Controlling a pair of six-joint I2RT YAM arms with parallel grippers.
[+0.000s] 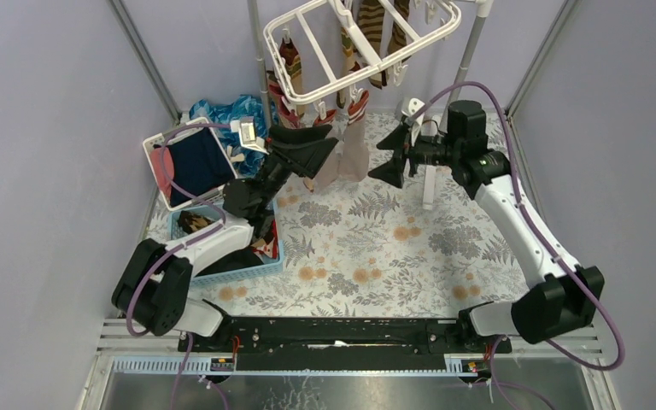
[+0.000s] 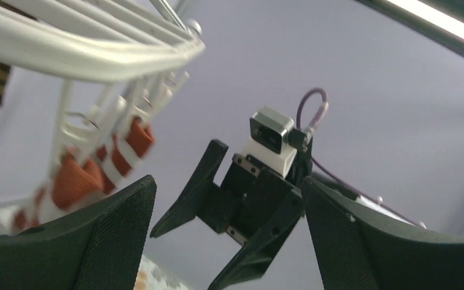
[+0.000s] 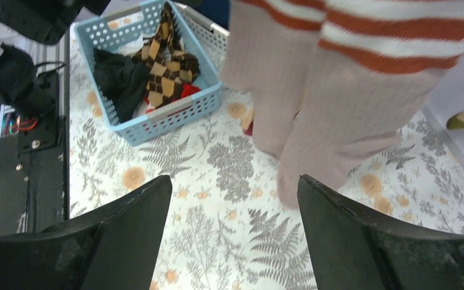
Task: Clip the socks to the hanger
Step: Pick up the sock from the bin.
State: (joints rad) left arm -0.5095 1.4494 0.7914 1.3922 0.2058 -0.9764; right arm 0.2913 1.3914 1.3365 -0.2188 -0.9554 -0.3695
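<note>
The white hanger (image 1: 359, 43) stands at the back with several socks clipped on it. A tan pair of socks with red-and-white cuffs (image 1: 352, 154) hangs from its front clips, between my two grippers. My left gripper (image 1: 329, 143) is open just left of that pair, with nothing between its fingers. My right gripper (image 1: 377, 161) is open just right of it, also with nothing in it. In the left wrist view I see the hanger (image 2: 84, 48), the striped cuffs (image 2: 115, 157) and the open left gripper (image 2: 228, 180). The right wrist view shows the tan socks (image 3: 320, 121) above and beyond the open right gripper (image 3: 234, 181).
A small blue basket (image 1: 248, 269) at the left holds an argyle sock (image 3: 169, 60) and a black sock (image 3: 121, 78). Behind it stand a white laundry basket (image 1: 155, 171) with navy and pink garments and a shiny blue cloth (image 1: 231, 111). Grey walls close in both sides.
</note>
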